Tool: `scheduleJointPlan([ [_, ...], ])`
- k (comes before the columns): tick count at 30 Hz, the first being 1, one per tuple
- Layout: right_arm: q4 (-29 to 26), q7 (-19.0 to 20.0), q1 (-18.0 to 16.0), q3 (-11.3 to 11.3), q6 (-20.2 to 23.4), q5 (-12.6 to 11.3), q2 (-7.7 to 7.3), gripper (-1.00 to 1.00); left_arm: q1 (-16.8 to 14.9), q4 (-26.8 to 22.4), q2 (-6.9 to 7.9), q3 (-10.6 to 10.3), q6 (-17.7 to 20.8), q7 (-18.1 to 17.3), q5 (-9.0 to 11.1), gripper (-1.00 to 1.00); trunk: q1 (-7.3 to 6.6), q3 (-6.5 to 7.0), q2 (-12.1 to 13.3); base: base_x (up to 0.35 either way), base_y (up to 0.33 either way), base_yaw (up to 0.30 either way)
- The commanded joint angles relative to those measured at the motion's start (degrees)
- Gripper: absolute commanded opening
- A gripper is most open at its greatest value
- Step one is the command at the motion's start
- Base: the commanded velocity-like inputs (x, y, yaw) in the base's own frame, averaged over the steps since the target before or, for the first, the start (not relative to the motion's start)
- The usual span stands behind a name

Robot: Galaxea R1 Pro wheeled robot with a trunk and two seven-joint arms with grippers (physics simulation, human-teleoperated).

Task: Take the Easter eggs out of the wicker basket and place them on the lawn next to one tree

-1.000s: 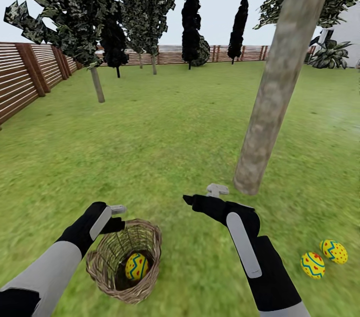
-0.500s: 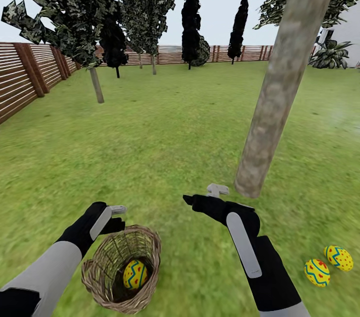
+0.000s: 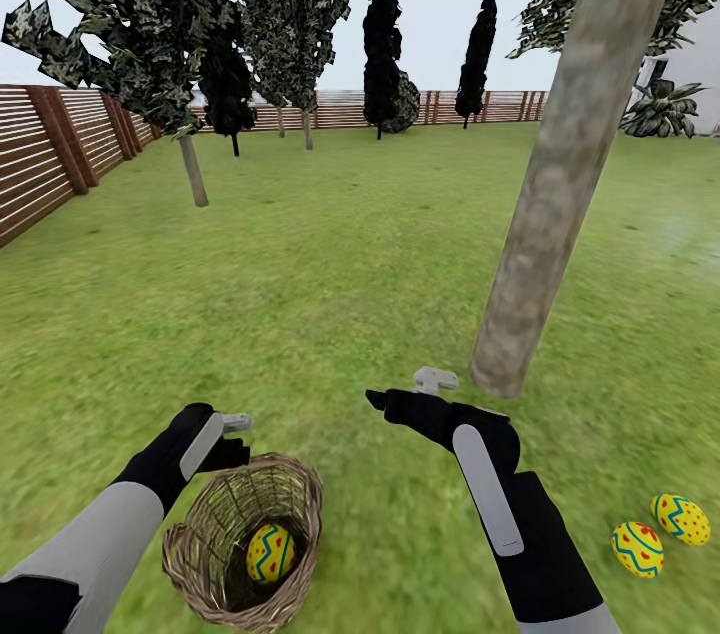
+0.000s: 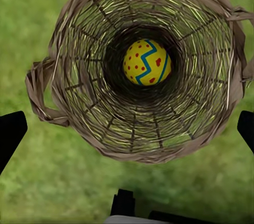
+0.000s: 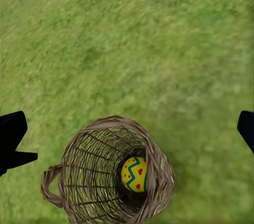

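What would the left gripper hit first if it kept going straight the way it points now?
Probably the egg at the bottom of the basket: the left gripper, open, points into its mouth, though it might clip the near rim first.

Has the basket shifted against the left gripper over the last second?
Yes. The basket now shows lower and slightly leftward relative to the left gripper, though the whole view drifted, so camera motion may account for it.

You see the round, open-woven tan wicker basket (image 3: 245, 544) standing upright on the mottled green lawn (image 3: 330, 254), one yellow egg with a blue zigzag and red dots (image 4: 146, 62) lying at its bottom. Two more matching yellow eggs (image 3: 637, 549) (image 3: 682, 519) lie touching on the grass near the thick grey-brown bare trunk (image 3: 560, 164).
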Motion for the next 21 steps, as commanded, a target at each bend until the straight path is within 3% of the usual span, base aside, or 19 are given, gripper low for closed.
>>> scheduleJointPlan([
  [1,-0.06,-0.59,-0.04,0.02,0.16,-0.60,0.00,1.00,-0.04,-0.07,0.08,-0.39,0.17,0.48,0.60,1.00,0.00,-0.06,-0.03,0.001,0.000,0.000],
  [10,-0.06,-0.59,-0.04,0.01,0.16,-0.47,-0.03,1.00,-0.05,-0.12,0.08,-0.38,0.24,0.48,0.75,1.00,0.00,-0.06,-0.03,0.000,0.000,0.000],
  [21,-0.06,-0.59,0.43,-0.05,0.16,-0.21,0.00,1.00,-0.05,0.00,0.08,-0.38,0.22,0.48,0.77,1.00,2.42,-2.03,-4.45,0.000,0.000,0.000],
])
